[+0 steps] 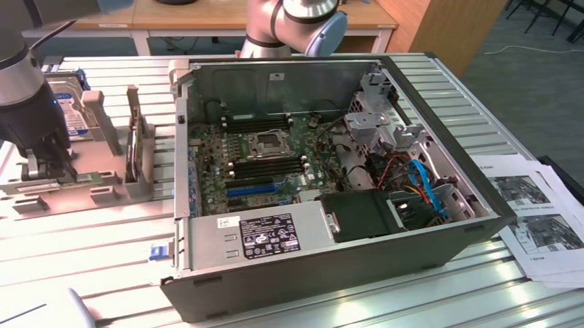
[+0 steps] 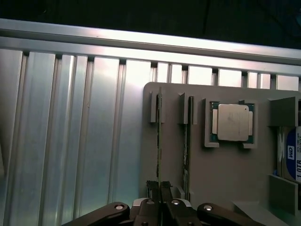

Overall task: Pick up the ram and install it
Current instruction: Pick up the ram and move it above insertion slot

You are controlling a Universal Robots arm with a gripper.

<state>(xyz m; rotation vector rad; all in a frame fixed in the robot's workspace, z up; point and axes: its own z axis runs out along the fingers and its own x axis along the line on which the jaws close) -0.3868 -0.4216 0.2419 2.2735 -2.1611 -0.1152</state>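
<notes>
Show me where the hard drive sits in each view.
Exterior view: the hard drive stands in the grey holder at the exterior view's left, just behind the arm.
Wrist view: its blue label shows at the picture's edge, beyond the processor chip.
Shared landmark: the grey holder.

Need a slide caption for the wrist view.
Wrist close-up: gripper closed on the ram lifted on edge out of its grey holder, a second stick and a processor alongside.
</notes>
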